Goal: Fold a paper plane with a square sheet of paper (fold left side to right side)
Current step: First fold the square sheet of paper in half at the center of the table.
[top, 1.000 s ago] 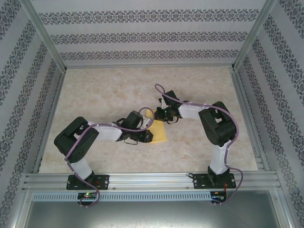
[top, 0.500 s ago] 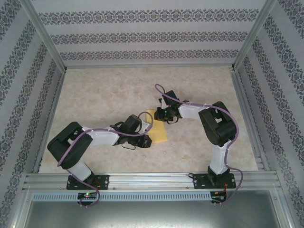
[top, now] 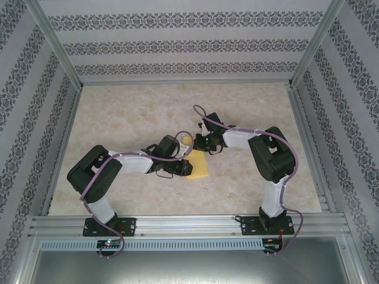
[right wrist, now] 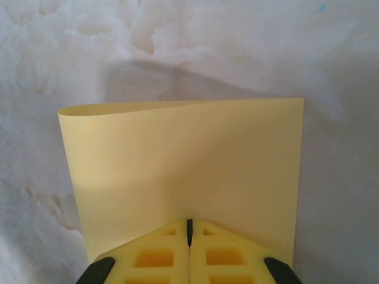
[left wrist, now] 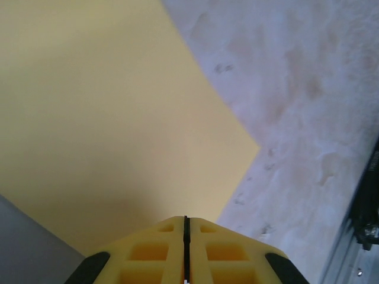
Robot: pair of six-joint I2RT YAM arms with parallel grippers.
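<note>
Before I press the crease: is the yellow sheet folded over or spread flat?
Folded over, not yet creased: in the right wrist view the sheet ends in a rounded bend at its left edge.

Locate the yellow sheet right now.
Top view: the yellow sheet sits on the table just near of centre, between the left gripper at its left edge and the right gripper at its far end.

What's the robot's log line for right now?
sheet of paper: folded over, uncreased | left gripper: slightly open, over sheet | right gripper: shut on sheet edge
</note>
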